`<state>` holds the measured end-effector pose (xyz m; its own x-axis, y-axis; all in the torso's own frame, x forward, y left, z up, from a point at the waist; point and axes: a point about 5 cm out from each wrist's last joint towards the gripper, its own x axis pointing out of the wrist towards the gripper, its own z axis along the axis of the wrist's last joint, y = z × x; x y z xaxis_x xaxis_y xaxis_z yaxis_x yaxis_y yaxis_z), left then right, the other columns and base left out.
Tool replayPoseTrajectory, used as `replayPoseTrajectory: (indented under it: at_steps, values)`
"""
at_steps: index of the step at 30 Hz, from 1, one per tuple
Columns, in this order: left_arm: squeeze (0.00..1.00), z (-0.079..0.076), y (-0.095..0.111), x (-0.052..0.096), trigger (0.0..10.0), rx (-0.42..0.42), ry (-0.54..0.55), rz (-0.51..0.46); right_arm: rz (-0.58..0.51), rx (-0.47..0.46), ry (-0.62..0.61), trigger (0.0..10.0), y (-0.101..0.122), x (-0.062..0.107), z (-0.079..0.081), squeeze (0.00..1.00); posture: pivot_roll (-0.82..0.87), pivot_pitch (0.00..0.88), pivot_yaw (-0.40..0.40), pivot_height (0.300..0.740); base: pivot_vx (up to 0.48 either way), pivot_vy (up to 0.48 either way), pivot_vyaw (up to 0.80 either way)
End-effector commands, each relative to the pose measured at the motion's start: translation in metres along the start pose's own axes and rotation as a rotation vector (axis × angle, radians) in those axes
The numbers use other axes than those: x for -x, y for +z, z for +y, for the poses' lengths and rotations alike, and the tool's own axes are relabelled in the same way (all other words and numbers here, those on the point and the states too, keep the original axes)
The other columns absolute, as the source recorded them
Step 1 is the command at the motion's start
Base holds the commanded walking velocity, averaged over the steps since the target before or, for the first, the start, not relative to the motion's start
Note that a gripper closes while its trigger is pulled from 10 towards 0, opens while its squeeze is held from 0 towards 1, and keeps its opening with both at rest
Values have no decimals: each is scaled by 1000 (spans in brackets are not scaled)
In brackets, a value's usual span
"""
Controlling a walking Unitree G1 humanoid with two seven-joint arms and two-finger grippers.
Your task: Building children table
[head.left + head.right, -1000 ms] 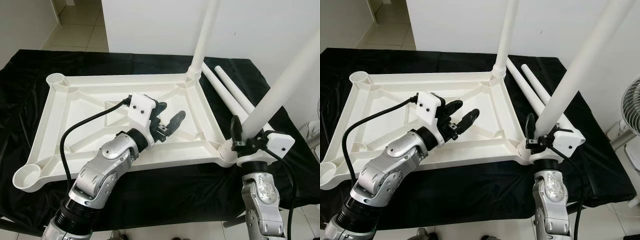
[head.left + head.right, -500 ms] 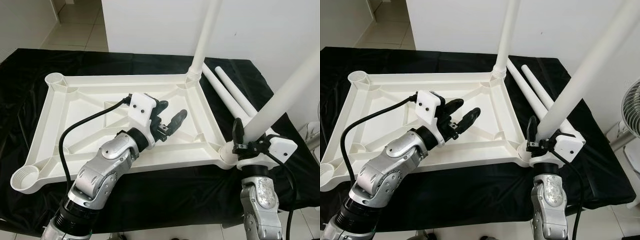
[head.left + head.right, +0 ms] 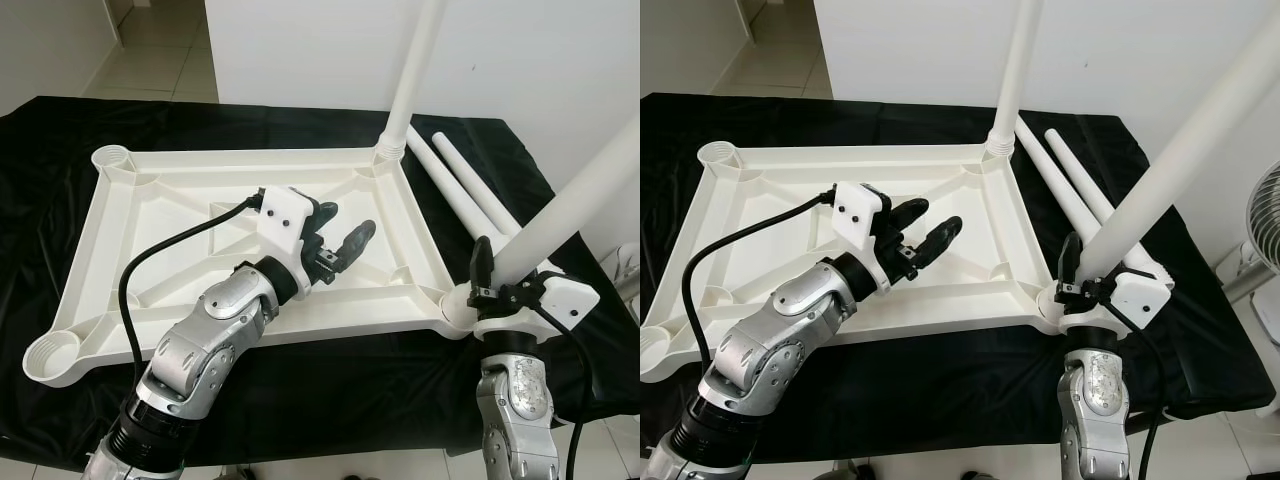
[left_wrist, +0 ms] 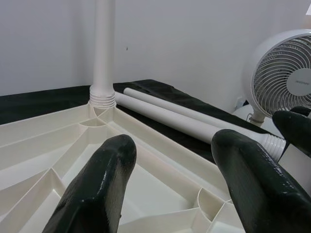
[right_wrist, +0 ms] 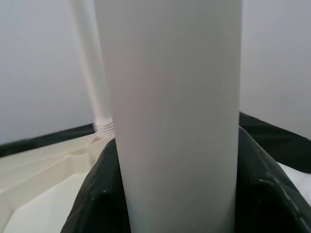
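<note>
**Leg seated at the near right corner, not yet upright**

On the black-draped bench [image 3: 60, 420] lies the white tabletop [image 3: 180, 200], upside down, ribs up. One fitted leg [image 3: 412, 75] rises straight from the far right socket. At the near right socket [image 3: 455, 310], the right gripper [image 3: 500, 285] clamps a second leg [image 3: 570, 200], whose long axis leans away to the right. Two spare legs [image 3: 455, 185] lie just behind it. Left gripper [image 3: 338, 235] hovers over the ribs, fingers apart, empty. The left sockets [image 3: 52, 352] wait empty.
</note>
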<state>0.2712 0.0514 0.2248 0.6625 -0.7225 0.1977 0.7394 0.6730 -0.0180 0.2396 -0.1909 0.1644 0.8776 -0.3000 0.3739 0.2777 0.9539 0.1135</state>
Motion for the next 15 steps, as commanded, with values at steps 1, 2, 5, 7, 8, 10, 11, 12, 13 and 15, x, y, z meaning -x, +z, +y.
replayPoseTrajectory:
  at_steps: [1,2,5,7,8,10,11,12,13,15]
  values:
    - [0,-9,-2,0,10000,5,-112,13,257,88,-188,10000,-44,21,-28,0,8,150,33,740,0,0,0]
    - [0,-9,-2,0,10000,5,-112,13,257,88,-188,10000,-44,21,-28,0,8,150,33,740,0,0,0]
    - [0,-8,-1,0,10000,5,-113,12,253,109,-257,10000,-44,20,-28,0,7,149,34,740,0,0,0]
    - [0,-8,-1,-1,10000,4,-113,12,258,119,-295,10000,-46,20,-27,0,5,149,34,740,0,0,0]
    - [0,-7,-1,-1,10000,3,-114,11,264,119,-314,10000,-47,19,-25,0,5,149,33,740,0,0,0]
    - [0,-8,0,-2,10000,3,-114,9,267,127,-321,10000,-47,18,-23,0,5,149,30,740,0,0,0]
    - [0,-8,0,-2,10000,3,-114,9,267,127,-321,10000,-47,18,-23,0,5,149,30,740,0,0,0]
    - [0,-8,0,-2,10000,4,-114,8,275,121,-322,10000,-49,17,-22,0,4,149,28,740,0,0,0]
    - [0,-8,0,-2,10000,4,-114,8,275,121,-322,10000,-49,17,-22,0,4,149,28,740,0,0,0]
    - [0,-7,0,-2,10000,8,-106,4,276,128,-293,10000,-49,16,-19,0,5,150,25,740,0,0,0]
